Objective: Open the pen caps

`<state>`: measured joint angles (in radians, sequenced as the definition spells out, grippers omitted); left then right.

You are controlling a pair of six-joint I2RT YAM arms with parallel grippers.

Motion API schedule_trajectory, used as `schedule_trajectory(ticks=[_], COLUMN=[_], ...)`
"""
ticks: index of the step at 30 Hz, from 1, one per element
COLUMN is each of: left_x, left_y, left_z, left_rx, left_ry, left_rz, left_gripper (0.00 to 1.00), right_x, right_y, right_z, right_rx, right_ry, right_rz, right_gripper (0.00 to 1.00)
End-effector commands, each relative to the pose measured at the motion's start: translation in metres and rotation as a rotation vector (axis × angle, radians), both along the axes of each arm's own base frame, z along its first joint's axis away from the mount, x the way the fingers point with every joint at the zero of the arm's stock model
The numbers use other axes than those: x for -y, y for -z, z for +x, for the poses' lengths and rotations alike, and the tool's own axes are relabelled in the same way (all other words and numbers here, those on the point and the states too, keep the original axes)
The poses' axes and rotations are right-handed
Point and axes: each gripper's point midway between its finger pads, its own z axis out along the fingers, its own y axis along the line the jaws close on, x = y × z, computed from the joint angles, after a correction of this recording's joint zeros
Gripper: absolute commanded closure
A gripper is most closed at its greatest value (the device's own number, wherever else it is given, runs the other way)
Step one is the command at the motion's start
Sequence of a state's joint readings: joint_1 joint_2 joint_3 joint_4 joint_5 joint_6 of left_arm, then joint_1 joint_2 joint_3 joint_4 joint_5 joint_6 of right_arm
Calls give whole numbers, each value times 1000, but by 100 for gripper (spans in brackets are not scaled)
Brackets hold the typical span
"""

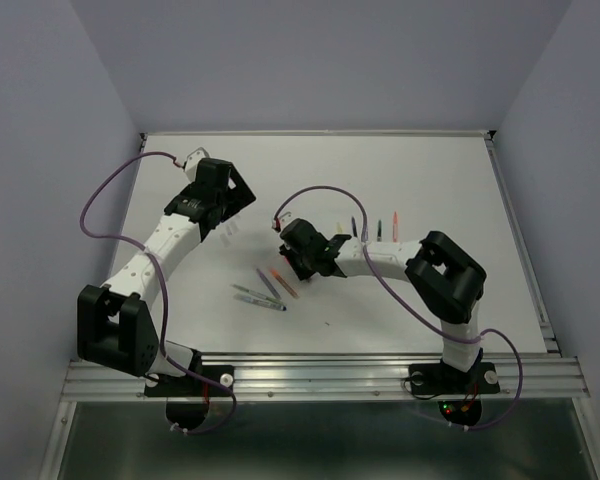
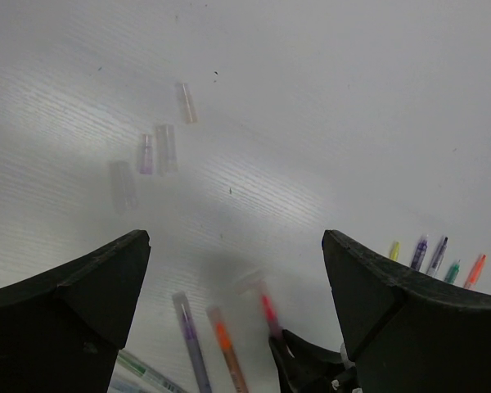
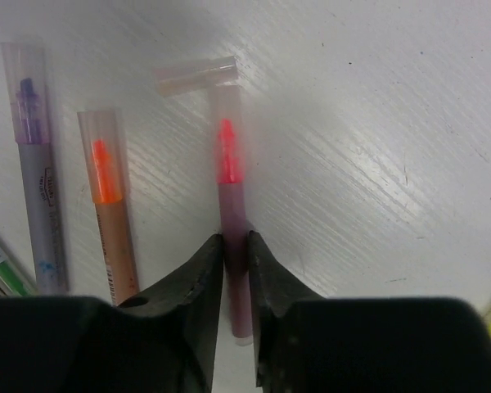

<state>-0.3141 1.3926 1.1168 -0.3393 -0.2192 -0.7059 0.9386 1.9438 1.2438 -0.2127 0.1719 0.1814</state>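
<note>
Left hand (image 2: 233, 246): released, empty, above the surface (image 2: 327, 98), well apart from the right hand.
Right hand (image 3: 233, 237): clenched on the barrel of the red pen (image 3: 227, 164), which lies on the surface.
Cap (image 3: 227, 106): clear sleeve, apparently seated over the red tip.
Loose cap (image 3: 195, 75): crosswise, touching that end.
Risk: the left hand pinches the loose cap instead, or the barrel slips under pull.

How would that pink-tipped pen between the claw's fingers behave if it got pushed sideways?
The pink-tipped pen looks thin, round and straight, so it would probably roll easily on the smooth table. It seems stiff plastic and likely light. Its barrel might slip within the right claw, whose narrow fingers grip only a short stretch.
</note>
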Motion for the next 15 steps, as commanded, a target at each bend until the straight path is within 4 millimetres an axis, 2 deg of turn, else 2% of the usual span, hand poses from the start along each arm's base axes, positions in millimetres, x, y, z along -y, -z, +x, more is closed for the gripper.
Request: schedule_trajectory(ticks=[1,4,8,10,11,12,15], left_x=[8,17,34,52,61,66,80], left_y=[-5,-8,-11,-17,-14,-18,-24], left_z=[2,2,-1,-5,-11,-10,-13], left_rx=[29,40,57,77,69,88,104], left_ry=[43,90,187,272,321,340,382], left_rz=[-9,-39,-84,-152,-189,-208,-245], left_gripper=[1,1,1,1,1,1,1], right_x=[-2,3,9,10,3,9,7], right_y=[18,12,-15,-42,-70,-74,-104], right_z=[-8,-2,10,15,16,16,10], right_rx=[-39,-2,87,133,171,179,210], right_ry=[6,39,82,91,80,85,52], right_rz=[-12,-15,1,65,147,169,274], right_gripper=[81,92,99,99,99,99,99])
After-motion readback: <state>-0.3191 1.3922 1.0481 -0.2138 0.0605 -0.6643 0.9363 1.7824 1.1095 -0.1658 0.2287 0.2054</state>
